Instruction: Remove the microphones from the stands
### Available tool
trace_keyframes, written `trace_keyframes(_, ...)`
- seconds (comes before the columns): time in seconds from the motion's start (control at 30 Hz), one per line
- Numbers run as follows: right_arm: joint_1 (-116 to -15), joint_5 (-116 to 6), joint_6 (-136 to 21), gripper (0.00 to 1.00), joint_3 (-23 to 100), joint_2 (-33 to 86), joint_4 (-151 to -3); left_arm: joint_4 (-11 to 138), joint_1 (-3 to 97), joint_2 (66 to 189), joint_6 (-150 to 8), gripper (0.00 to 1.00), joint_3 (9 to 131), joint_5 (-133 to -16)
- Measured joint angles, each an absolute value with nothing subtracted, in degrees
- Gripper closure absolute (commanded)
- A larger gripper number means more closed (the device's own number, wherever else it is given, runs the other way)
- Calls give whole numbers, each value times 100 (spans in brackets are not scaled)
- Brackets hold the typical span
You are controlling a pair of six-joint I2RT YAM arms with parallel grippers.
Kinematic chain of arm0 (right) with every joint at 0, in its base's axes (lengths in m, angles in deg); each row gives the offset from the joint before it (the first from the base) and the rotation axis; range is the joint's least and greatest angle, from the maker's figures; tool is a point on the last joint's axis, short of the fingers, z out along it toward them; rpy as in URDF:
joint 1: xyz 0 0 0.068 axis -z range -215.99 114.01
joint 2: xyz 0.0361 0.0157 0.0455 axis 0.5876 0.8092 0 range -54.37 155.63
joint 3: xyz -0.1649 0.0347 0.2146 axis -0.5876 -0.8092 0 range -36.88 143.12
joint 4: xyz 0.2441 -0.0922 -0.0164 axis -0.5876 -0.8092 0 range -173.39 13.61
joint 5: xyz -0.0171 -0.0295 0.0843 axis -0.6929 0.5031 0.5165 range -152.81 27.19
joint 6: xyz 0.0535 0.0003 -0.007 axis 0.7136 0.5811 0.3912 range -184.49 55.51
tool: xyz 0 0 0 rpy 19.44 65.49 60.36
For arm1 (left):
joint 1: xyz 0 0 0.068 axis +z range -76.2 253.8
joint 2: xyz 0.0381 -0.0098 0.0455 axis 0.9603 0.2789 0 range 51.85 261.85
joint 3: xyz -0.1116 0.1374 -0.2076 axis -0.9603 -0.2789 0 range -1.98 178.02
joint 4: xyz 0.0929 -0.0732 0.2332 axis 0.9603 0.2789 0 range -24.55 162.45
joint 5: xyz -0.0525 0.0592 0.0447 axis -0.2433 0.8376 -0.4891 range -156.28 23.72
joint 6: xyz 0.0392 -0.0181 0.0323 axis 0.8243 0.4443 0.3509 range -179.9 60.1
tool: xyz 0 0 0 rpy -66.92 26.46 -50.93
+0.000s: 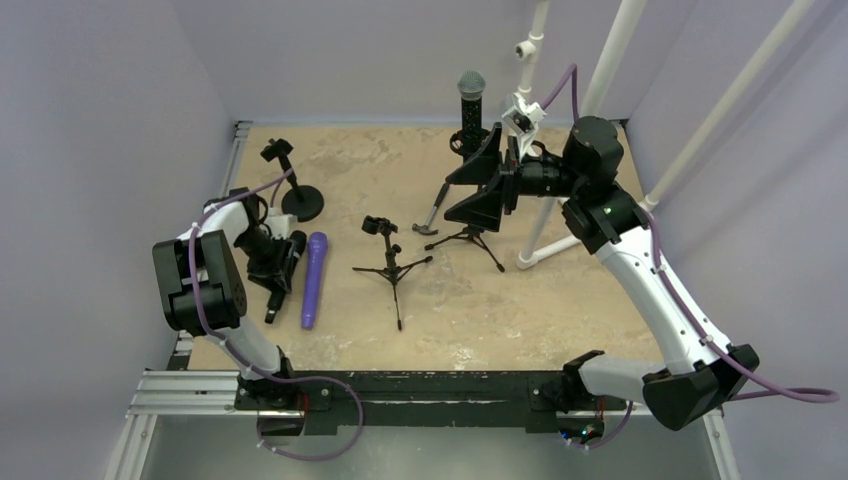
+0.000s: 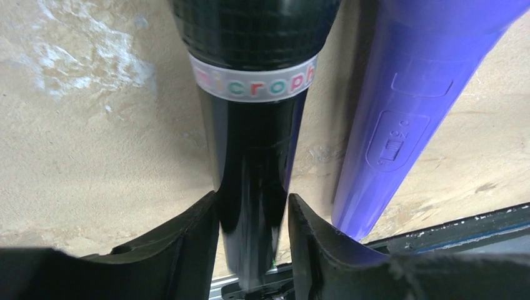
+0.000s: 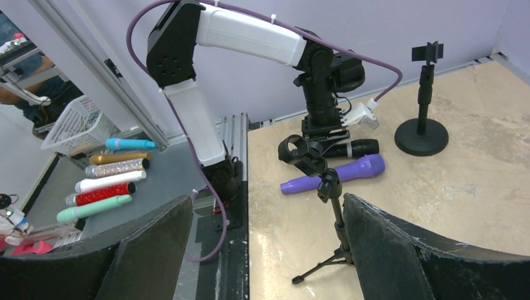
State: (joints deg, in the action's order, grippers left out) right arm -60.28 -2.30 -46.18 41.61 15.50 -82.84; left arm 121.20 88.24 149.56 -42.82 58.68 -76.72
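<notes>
A black microphone (image 2: 253, 125) with a white lettered band lies on the table, and my left gripper (image 2: 253, 212) is partly open around its handle. It also shows in the top view (image 1: 285, 262) under the left gripper (image 1: 278, 268). A purple microphone (image 1: 314, 278) lies beside it. A black microphone with a grey head (image 1: 470, 100) stands upright at the back, its lower end hidden behind my right gripper (image 1: 472, 190). That gripper is open and empty in the air. An empty tripod stand (image 3: 325, 187) stands between its fingers in the right wrist view, and mid-table in the top view (image 1: 388, 250).
A round-base stand (image 1: 301, 200) with an empty clip stands at the back left. Another tripod's legs (image 1: 475, 238) show under the right gripper. White pipe frame (image 1: 545, 245) rises at the right. Off the table, several coloured microphones (image 3: 106, 178) and a white basket (image 3: 72, 128) lie.
</notes>
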Motion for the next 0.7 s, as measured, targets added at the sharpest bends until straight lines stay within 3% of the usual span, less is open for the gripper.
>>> trace_keyframes(0.33,-6028,-230,-4616,11,4137,1519,-8287,12358,8824,14956,-4284,51,5940,-7709)
trace_keyframes(0.7,-6024,-488,-4990,11,4094,1458,-8579,12592,8824,13966,-4234,30,6061,-7700)
